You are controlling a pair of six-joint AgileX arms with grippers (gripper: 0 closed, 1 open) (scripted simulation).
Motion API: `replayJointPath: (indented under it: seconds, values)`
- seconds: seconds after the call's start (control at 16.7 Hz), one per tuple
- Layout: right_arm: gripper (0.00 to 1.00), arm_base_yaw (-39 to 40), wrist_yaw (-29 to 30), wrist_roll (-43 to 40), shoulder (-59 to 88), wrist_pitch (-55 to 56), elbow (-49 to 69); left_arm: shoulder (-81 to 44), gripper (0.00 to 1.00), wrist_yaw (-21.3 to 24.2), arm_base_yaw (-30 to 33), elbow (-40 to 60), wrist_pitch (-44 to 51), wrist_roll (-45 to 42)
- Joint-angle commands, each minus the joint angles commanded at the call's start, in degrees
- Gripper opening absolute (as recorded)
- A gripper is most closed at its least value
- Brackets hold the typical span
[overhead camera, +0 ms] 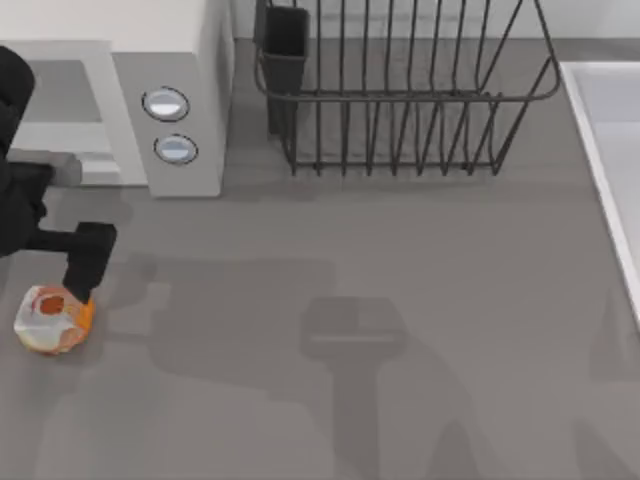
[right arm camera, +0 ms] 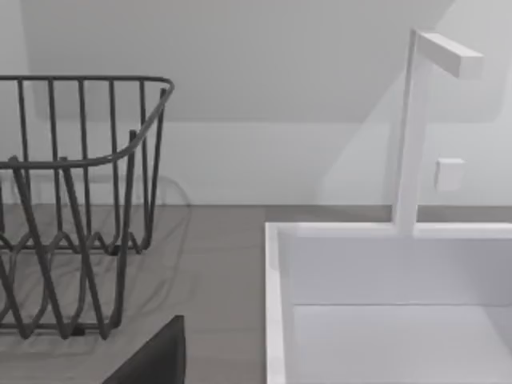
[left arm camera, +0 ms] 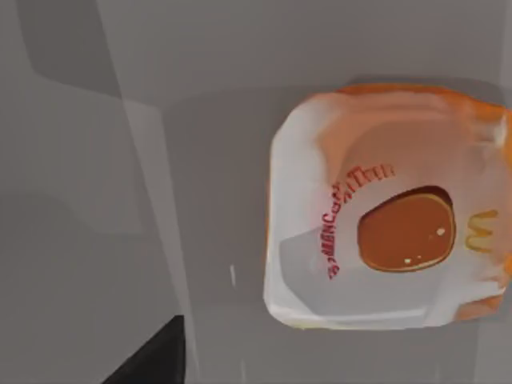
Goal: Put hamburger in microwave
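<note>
Left tool reached down from the black arm at the top view's left edge and stood at the upper right edge of the hamburger; from above I could not tell whether its fingers were spread or closed, or whether they touched the wrapper. That hamburger, an orange-and-white wrapped lump, sat on the grey tabletop near the left edge, in front of the microwave. That white appliance stood at the upper left, its side panel bearing two round knobs, its grey cavity opening toward the left arm. Beside it to the right stood a black wire rack with a dark cup-like holder fixed at its left end. A white sink lay along the right edge.

From the left wrist, the hamburger lay close below, its pale wrapper printed with red lettering, a brown bun picture and a yellow logo. One dark fingertip showed at the frame's edge, apart from the wrapper, with nothing between it and the tabletop.

From the right wrist, a dark fingertip likewise showed at the edge, so that tool's state could not be told. Ahead stood the wire rack and the white sink with its square faucet.
</note>
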State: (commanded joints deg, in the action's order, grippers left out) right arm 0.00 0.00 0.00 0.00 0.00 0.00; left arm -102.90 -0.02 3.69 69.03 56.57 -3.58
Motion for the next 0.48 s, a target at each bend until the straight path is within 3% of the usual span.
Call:
replayJointPath:
  seconds: [0.48]
  values:
    - [1.00,0.0,0.0,0.0,0.0,0.0,0.0,-0.1,1.00,0.0,0.0,-6.2,-6.3,0.0]
